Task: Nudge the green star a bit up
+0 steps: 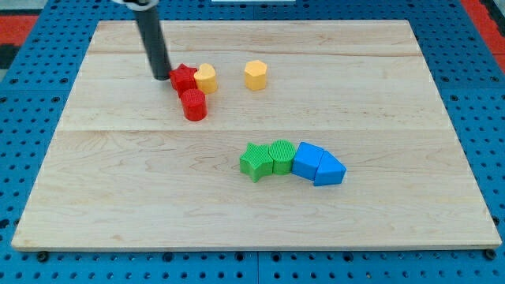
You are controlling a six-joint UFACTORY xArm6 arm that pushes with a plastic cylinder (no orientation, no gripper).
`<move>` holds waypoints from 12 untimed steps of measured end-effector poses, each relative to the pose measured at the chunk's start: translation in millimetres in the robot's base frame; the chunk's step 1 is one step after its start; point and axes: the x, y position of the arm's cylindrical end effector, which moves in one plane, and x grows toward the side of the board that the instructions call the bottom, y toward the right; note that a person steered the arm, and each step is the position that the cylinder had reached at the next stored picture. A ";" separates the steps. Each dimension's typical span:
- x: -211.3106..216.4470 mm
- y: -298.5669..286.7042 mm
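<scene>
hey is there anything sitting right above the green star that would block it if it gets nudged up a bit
Nothing visible does. The board directly above the green star is bare. The green block touches its right side only. My tip is far off, beside the red star.

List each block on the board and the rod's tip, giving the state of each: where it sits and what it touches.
my tip: against red star's left.
red star: touching yellow block.
yellow block: beside red star.
red cylinder: below red star.
yellow hexagon: alone.
green star: untouched, touching green block.
green block: between star and blue blocks.
blue blocks: paired, touching.
</scene>
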 end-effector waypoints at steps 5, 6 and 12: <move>102.2 -67.9; 158.4 -50.7; 195.6 95.2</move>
